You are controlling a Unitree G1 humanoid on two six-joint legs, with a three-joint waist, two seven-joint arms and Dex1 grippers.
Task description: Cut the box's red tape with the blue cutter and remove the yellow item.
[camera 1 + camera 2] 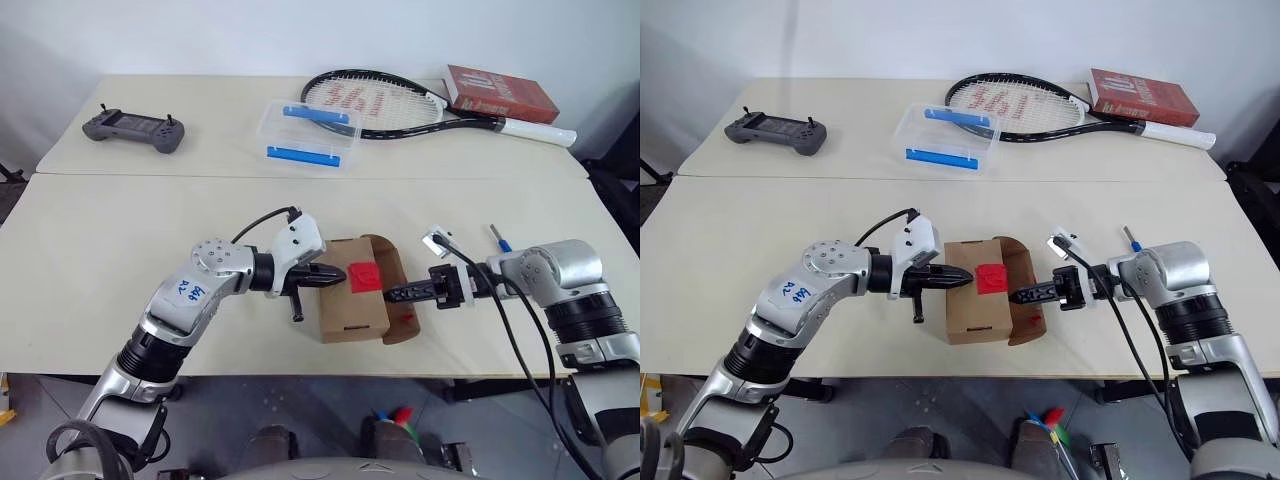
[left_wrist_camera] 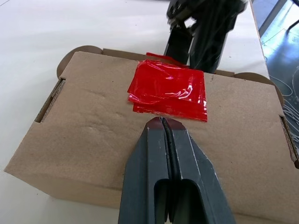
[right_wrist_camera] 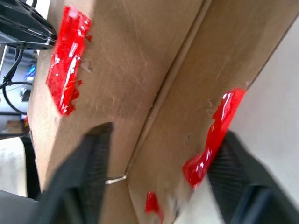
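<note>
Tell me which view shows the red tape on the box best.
The left wrist view: the red tape lies large and face-on on the box. The eye views show it as a small square; the right wrist view shows it obliquely, plus torn pieces on the flap.

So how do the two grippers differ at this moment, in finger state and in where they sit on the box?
The left gripper has its fingers pressed shut, tips resting on the cardboard box's top beside the red tape. The right gripper has its fingers spread apart, straddling the box's opened end flap, which carries torn tape. They come in from opposite ends. Both have black fingers and neither holds the blue cutter.
</note>
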